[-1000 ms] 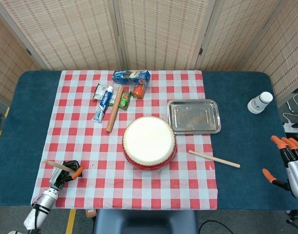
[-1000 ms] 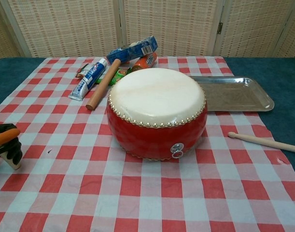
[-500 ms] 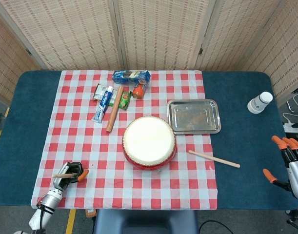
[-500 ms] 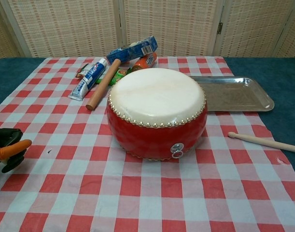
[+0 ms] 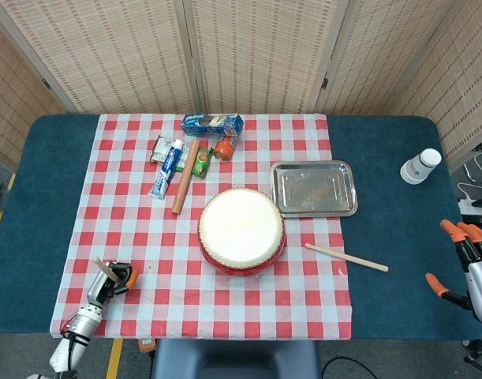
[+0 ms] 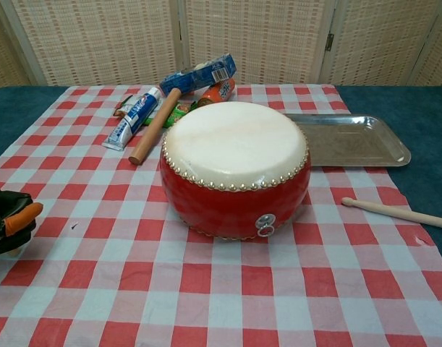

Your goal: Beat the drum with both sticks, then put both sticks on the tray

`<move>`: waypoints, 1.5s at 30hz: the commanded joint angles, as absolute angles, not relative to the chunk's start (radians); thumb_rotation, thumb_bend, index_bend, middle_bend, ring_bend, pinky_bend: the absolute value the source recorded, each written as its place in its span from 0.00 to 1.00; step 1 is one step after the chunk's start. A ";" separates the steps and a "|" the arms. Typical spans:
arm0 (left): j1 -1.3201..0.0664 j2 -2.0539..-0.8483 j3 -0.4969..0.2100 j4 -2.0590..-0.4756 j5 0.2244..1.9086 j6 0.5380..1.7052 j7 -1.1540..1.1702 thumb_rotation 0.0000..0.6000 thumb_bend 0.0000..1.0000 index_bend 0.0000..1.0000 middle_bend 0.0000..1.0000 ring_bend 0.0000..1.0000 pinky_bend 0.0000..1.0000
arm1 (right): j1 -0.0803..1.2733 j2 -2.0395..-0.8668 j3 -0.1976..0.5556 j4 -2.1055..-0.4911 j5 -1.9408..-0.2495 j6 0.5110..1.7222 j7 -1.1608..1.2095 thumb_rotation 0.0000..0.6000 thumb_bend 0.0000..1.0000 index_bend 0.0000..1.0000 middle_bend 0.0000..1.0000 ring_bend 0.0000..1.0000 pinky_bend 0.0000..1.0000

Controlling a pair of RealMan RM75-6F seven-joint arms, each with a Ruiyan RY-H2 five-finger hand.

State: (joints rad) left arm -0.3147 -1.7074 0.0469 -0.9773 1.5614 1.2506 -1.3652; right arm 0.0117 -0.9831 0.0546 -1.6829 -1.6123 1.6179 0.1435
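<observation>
We're seeing the left hand (image 5: 109,280) gripping one drumstick (image 5: 103,269) at the near-left corner of the checkered cloth (image 5: 146,237), well apart from the drum (image 5: 241,230); the stick is poking up out of the fingers. In the chest view that hand (image 6: 7,220) is showing only at the left edge. The right hand (image 5: 465,260) is hanging off the desk's (image 5: 398,237) right edge, fingers spread, holding nothing. The drum is sitting mid-cloth. The second drumstick (image 5: 346,257) is lying flat on the cloth just right of the drum, apart from both hands. The metal tray (image 5: 314,189) is sitting just behind it, near the drum's far-right side. Behind the drum we're seeing a rolling pin (image 5: 185,175), toothpaste tube (image 5: 166,168) and blue box (image 5: 213,123). A white bottle (image 5: 420,166) is standing far right.
</observation>
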 commanded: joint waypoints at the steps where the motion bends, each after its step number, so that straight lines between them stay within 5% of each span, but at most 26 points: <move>1: -0.314 -1.709 0.040 -0.984 1.554 1.250 -1.341 1.00 0.72 0.92 1.00 0.90 1.00 | 0.012 -0.984 0.055 -1.682 -1.613 1.619 0.145 1.00 0.16 0.01 0.14 0.02 0.14; 13: -0.323 -1.672 0.050 -1.012 1.574 1.250 -1.225 1.00 0.87 1.00 1.00 1.00 1.00 | 0.010 -0.975 0.050 -1.693 -1.593 1.600 0.173 1.00 0.16 0.02 0.14 0.03 0.16; 31: -0.318 -1.473 0.016 -1.175 1.643 1.421 -0.443 1.00 0.89 1.00 1.00 1.00 1.00 | 0.138 -0.851 0.064 -1.893 -1.323 1.230 0.151 1.00 0.16 0.18 0.18 0.08 0.21; 45: -0.289 -1.398 -0.019 -1.280 1.653 1.526 -0.222 1.00 0.88 1.00 1.00 1.00 1.00 | 0.357 -1.195 0.114 -1.732 -1.099 1.054 -0.226 1.00 0.28 0.40 0.18 0.02 0.19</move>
State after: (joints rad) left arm -0.2914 -1.4011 -0.0191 -1.2762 1.6517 1.5237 -0.2271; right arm 0.3073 -1.1154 0.1058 -1.7923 -1.1484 1.0854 -0.1489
